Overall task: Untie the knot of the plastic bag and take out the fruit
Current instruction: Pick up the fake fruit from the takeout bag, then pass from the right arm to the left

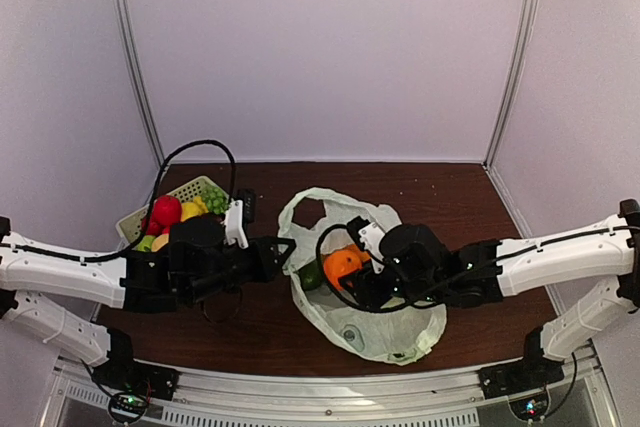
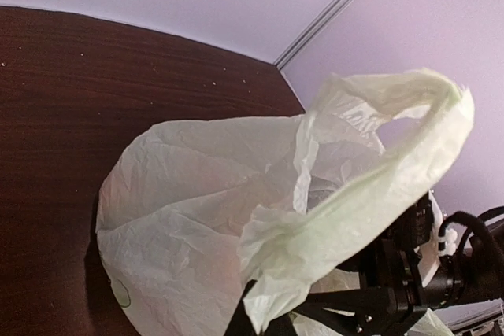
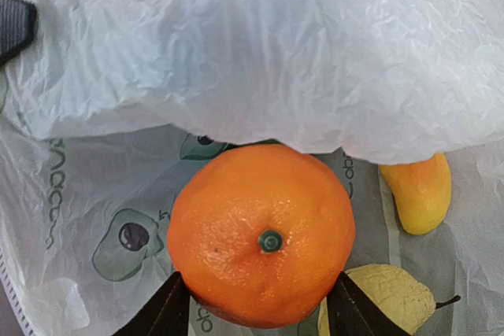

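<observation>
left gripper [image 1: 284,251] pinching bag [image 1: 400,332]: keep mouth open | right gripper [image 3: 257,277] clamped on orange [image 3: 236,210]: lift straight, toward front edge

Dark wood bench [image 1: 440,197] inside a pale, walled booth.
The bench top is reddish-brown wood, with a few pale specks toward its far right corner. Plain lilac-white panels close it in: a back wall [image 1: 320,47] along the far edge, a left wall [image 1: 50,97] and a right wall [image 1: 590,77] at the sides. Slim metal posts [image 1: 133,57] stand at the far corners. A ribbed metal rail [image 1: 330,409] runs along the near edge. The light is soft and even.
</observation>
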Robot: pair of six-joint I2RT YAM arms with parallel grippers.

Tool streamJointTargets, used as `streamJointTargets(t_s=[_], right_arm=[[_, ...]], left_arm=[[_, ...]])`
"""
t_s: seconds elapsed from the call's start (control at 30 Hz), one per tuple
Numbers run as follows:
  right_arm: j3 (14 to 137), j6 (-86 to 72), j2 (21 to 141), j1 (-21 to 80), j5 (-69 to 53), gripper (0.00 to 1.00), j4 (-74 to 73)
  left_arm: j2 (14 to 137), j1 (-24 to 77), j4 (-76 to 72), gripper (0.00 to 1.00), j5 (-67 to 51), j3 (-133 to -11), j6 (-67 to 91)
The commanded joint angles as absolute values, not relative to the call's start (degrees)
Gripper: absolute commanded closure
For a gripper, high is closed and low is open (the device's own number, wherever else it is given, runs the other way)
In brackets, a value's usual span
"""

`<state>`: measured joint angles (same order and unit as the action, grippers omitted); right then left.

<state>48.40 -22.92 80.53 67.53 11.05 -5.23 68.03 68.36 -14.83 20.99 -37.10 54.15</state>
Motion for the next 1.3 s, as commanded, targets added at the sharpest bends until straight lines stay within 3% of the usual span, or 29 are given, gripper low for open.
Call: streamJointTargets(t_s=[0.0, 0.53, 0.6, 0.67, 0.7, 0.77, 0.9, 1.1, 1.27], right_arm=[[46.2, -23.82, 76.89, 70.21, 8.75, 0.44, -8.51], [44.97, -30.82, 59.64, 74.33, 9.44, 0.44, -8.5], [45.76, -30.8, 58.2, 74.36, 9.85, 0.44, -8.47], [47.25, -30.1, 57.3, 74.33, 10.17, 0.44, -9.04], [48.1, -29.58, 56.96, 74.34, 10.31, 0.44, -9.56], [49.94, -28.4, 56.72, 74.31, 10.78, 0.44, -10.97], [51.36, -25.67, 56.43, 74.35, 10.94, 0.44, -11.68], [53.2, -22.91, 57.42, 74.83, 8.3, 0.44, -9.93], [54.79, -21.32, 59.65, 75.55, 7.36, 0.44, -9.25]], left_arm=[[69.97, 68.33, -12.91, 1.0, 21.79, -40.91, 53.71], [70.71, 66.42, -5.57, 0.98, 16.1, -43.34, 53.5], [69.58, 66.41, -3.01, 0.75, 15.95, -44.31, 52.44], [67.39, 66.32, -1.69, 0.36, 14.38, -44.52, 50.93], [66.38, 66.15, -0.8, 0.22, 12.66, -44.85, 50.03], [64.69, 65.93, 4.62, 0.04, 9.74, -47.1, 48.74], [62.26, 65.91, 11.04, 0.03, 4.84, -51.64, 48.03], [61.22, 66.09, -1.86, 0.03, -8.07, -51.86, 51.2], [64.99, 68.98, -1.98, 0.07, -7.42, -56.39, 50.22]])
